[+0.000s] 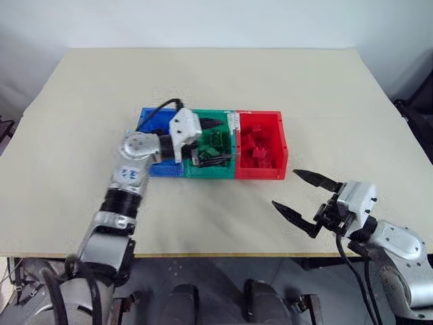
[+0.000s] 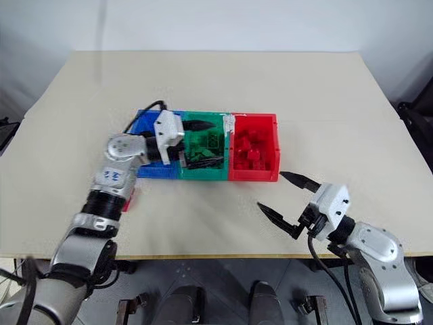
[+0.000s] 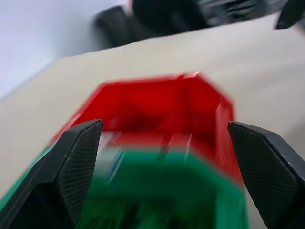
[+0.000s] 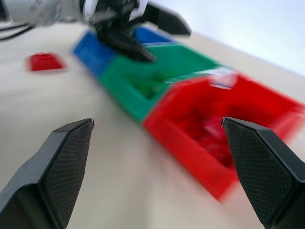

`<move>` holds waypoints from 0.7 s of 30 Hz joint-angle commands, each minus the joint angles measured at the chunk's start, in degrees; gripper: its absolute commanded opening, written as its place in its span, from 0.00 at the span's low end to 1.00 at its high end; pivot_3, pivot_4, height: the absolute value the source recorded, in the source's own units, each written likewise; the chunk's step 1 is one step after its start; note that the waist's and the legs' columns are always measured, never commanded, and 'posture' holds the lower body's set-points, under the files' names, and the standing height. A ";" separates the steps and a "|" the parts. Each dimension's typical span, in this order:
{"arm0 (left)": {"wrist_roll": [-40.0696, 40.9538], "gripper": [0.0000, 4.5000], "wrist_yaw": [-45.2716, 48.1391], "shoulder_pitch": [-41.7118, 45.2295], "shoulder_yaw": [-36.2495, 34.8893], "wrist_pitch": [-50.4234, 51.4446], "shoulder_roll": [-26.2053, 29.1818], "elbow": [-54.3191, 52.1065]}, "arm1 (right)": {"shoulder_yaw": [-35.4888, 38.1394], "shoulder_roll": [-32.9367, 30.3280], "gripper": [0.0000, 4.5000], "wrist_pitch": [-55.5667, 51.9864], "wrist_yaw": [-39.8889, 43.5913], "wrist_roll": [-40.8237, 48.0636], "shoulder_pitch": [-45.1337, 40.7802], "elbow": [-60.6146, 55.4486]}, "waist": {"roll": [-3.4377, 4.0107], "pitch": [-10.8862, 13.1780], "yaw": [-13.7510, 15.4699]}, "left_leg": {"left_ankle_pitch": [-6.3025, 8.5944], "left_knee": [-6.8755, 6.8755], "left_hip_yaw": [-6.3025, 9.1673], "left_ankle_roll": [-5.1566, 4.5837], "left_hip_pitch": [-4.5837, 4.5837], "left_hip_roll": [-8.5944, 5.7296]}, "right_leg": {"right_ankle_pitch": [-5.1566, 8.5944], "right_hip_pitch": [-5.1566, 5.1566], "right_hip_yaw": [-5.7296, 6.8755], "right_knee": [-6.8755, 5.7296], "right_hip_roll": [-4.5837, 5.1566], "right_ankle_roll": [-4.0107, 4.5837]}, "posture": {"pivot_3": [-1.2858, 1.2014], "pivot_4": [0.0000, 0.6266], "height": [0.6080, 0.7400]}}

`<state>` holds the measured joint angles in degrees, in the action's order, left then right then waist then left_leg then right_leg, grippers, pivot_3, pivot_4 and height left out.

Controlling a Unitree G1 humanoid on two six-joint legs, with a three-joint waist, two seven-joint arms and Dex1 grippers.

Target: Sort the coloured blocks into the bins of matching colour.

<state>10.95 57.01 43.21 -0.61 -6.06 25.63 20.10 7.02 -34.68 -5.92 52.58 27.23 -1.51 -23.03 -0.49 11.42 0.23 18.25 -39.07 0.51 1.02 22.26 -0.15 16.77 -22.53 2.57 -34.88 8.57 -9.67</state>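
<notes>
- Carrying everything, the beige table (image 1: 223, 81) has the three joined bins mid-table: blue bin (image 1: 154, 120), green bin (image 1: 218, 164), red bin (image 1: 260, 143).
- Left pincer (image 1: 210, 139) hovers over the green bin, jaws wide apart, holding nothing.
- Right pincer (image 1: 303, 196) hangs near the table's front edge, jaws wide, empty.
- Red blocks (image 1: 256, 150) lie in the red bin, green blocks (image 1: 215, 150) in the green.
- One red block (image 4: 45, 62) lies on the table beside the blue bin.

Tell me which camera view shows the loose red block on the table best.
The right wrist view: the red block lies whole on the bare table, beside the blue bin. In the right eye view only a red sliver peeks from behind the left arm.
</notes>
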 commanded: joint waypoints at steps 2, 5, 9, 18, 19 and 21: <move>8.34 0.99 -1.47 -19.81 -14.62 5.30 9.30 -20.40 | -5.30 -1.32 1.00 -0.67 9.99 2.88 -9.85 5.29 | 0.07 0.00 -1.86 | 0.01 0.10 0.01 0.01 -0.11 0.03 | 0.01 -0.01 -0.13 -0.04 -0.01 0.02 | 0.52 0.24 1.00; 12.53 0.99 -2.43 -37.31 -27.07 8.46 12.51 -29.89 | -7.77 -1.51 1.00 -2.17 14.95 4.56 -14.49 7.19 | 0.08 0.02 -1.74 | 0.04 0.12 0.21 0.12 -0.06 0.14 | 0.09 -0.04 0.13 -0.08 -0.03 0.17 | 0.52 0.24 1.00; 16.06 0.99 -4.09 -52.18 -38.10 11.69 12.29 -32.58 | -9.80 -2.09 1.00 -2.28 20.28 4.97 -17.12 9.35 | 0.04 0.01 0.09 | 0.11 0.03 0.35 0.14 -0.05 0.11 | 0.10 0.12 0.27 -0.03 0.03 0.19 | 0.52 0.24 1.00; 20.50 0.99 -8.00 -64.98 -43.08 18.16 8.89 -34.19 | -10.22 -2.84 1.00 3.16 26.00 0.98 -19.27 15.66 | 0.00 -0.01 1.12 | 0.14 -0.01 0.31 0.13 -0.10 0.09 | 0.11 0.10 0.26 0.08 0.02 0.27 | 0.52 0.24 1.00; 20.43 0.99 -9.52 -64.82 -42.14 19.91 8.79 -35.78 | -9.85 -2.85 1.00 3.27 25.67 0.86 -18.88 15.80 | -0.02 -0.03 1.11 | 0.15 -0.01 0.31 0.14 -0.09 0.09 | 0.11 0.10 0.25 0.05 0.02 0.27 | 0.52 0.24 1.00; 22.21 0.99 -11.87 -63.65 -40.55 23.42 8.67 -39.27 | -8.78 -2.77 1.00 3.71 24.31 0.49 -18.11 16.21 | -0.02 -0.03 1.07 | 0.15 -0.01 0.31 0.15 -0.10 0.10 | 0.11 0.09 0.25 -0.07 0.01 0.27 | 0.52 0.24 1.00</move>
<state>30.67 46.99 -20.55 -41.57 15.29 34.35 -15.27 -3.86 -36.94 -3.44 77.66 27.63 -20.14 -6.29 -0.51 11.39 1.31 18.39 -39.08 0.82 1.18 22.17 -0.04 16.88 -22.44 2.82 -35.00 8.58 -9.39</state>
